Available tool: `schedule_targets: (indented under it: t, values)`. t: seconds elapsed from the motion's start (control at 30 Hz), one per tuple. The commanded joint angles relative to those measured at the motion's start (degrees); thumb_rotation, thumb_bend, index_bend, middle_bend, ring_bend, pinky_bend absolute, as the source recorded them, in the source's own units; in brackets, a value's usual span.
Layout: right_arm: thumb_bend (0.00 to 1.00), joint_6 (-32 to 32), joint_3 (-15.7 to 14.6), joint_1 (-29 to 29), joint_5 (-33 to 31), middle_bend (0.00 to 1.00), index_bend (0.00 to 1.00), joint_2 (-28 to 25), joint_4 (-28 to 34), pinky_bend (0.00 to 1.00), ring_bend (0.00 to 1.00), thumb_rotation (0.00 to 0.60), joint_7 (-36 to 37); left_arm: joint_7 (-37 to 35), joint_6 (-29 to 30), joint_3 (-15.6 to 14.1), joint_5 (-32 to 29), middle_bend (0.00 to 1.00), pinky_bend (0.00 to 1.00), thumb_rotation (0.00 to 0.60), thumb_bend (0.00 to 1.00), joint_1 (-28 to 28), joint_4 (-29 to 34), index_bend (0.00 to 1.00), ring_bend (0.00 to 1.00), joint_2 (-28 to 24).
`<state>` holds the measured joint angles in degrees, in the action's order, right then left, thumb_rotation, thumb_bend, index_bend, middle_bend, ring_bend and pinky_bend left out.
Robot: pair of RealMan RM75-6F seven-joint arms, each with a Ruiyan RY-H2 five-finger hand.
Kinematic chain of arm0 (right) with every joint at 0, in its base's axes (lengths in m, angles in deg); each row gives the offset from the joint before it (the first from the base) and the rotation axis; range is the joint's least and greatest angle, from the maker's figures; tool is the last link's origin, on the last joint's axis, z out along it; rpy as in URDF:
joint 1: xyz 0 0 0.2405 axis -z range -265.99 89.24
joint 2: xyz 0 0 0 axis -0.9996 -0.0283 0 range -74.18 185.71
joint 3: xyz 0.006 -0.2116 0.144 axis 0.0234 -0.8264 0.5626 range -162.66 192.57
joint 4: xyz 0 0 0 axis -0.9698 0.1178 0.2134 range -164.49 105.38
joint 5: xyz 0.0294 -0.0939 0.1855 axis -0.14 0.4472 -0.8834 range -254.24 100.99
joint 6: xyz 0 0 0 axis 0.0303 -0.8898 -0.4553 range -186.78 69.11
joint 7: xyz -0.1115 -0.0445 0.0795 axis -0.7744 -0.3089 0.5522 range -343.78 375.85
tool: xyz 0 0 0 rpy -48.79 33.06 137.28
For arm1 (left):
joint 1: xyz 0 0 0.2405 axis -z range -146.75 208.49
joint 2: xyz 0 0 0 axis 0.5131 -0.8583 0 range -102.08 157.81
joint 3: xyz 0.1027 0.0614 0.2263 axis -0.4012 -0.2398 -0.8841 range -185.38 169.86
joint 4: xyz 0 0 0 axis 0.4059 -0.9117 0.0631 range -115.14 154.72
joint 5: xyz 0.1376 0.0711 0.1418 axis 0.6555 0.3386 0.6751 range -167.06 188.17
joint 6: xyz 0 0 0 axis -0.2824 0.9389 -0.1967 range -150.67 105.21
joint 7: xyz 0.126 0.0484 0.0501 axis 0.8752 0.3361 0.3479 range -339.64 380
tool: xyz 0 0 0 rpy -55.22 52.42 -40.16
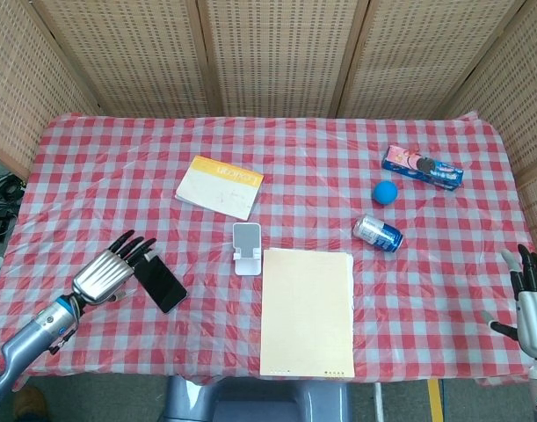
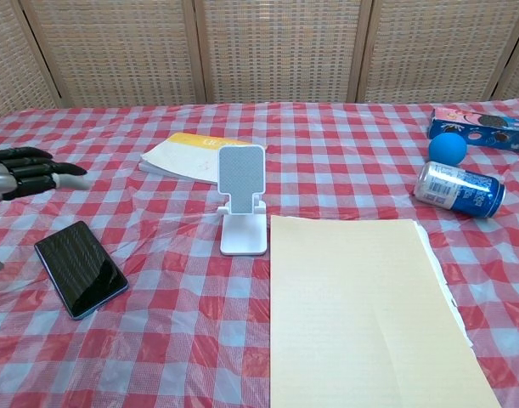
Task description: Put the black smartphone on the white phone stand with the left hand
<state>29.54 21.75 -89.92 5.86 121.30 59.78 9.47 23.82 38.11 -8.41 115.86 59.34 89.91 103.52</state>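
Observation:
The black smartphone [image 1: 158, 280] [image 2: 81, 268] lies flat on the checked cloth at the front left. The white phone stand [image 1: 245, 248] [image 2: 243, 207] stands upright near the table's middle, nothing on it. My left hand [image 1: 110, 272] [image 2: 19, 172] hovers just left of the phone, fingers spread and pointing toward it, holding nothing. Its fingertips do not touch the phone. My right hand [image 1: 533, 303] shows at the front right corner, fingers apart and empty, far from both objects.
A yellow-and-white book [image 1: 219, 186] lies behind the stand. A cream paper pad [image 1: 307, 310] lies right of the stand. A blue can [image 1: 377, 234] on its side, a blue ball [image 1: 386, 192] and a snack box [image 1: 422, 168] sit at the right. Wicker screens surround the table.

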Motion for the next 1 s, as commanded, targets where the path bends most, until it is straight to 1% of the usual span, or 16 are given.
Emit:
schedule_targets:
  t: [0.03, 0.13, 0.27, 0.47, 0.6, 0.77, 1.0]
  values:
    - [0.00, -0.5, 0.2, -0.2, -0.6, 0.00, 0.00, 0.2, -0.4, 0.00, 0.00, 0.600, -0.1, -2.9, -1.5, -1.9, 1.6, 0.00, 0.05, 0.600, 0.04, 2.8, -3.5, 0.08, 0.11, 2.5]
    - [0.00, -1.1, 0.3, -0.5, -1.2, 0.00, 0.00, 0.3, -0.6, 0.00, 0.00, 0.600, -0.3, -3.9, -2.3, -2.9, 2.0, 0.00, 0.07, 0.600, 0.06, 4.2, -5.5, 0.10, 0.11, 3.5]
    - [0.00, -1.5, 0.4, -0.7, -1.5, 0.00, 0.00, 0.5, -0.7, 0.00, 0.00, 0.600, -0.6, -5.2, -2.2, -4.0, 2.0, 0.00, 0.10, 0.600, 0.10, 5.2, -7.4, 0.11, 0.15, 4.7]
    - [0.00, -1.9, 0.4, -0.9, -2.0, 0.00, 0.00, 0.8, -0.9, 0.00, 0.00, 0.600, -1.0, -6.7, -2.1, -4.8, 1.8, 0.04, 0.15, 0.600, 0.15, 6.8, -8.7, 0.14, 0.20, 5.4]
    - [0.00, -2.1, 0.3, -1.0, -2.1, 0.00, 0.00, 0.9, -1.0, 0.00, 0.00, 0.600, -1.2, -7.4, -3.1, -5.4, 1.5, 0.05, 0.16, 0.600, 0.17, 8.2, -7.9, 0.15, 0.21, 5.4]
    - [0.00, -2.3, 0.4, -1.1, -2.5, 0.00, 0.00, 1.0, -1.1, 0.00, 0.00, 0.600, -1.3, -7.6, -4.5, -6.4, 1.3, 0.06, 0.16, 0.600, 0.17, 9.4, -6.8, 0.15, 0.21, 4.9]
    - [0.00, -2.6, 0.4, -1.2, -2.9, 0.00, 0.00, 1.1, -1.2, 0.00, 0.00, 0.600, -1.5, -5.3, -7.0, -7.2, 0.7, 0.06, 0.16, 0.600, 0.17, 11.3, -5.6, 0.15, 0.21, 4.8]
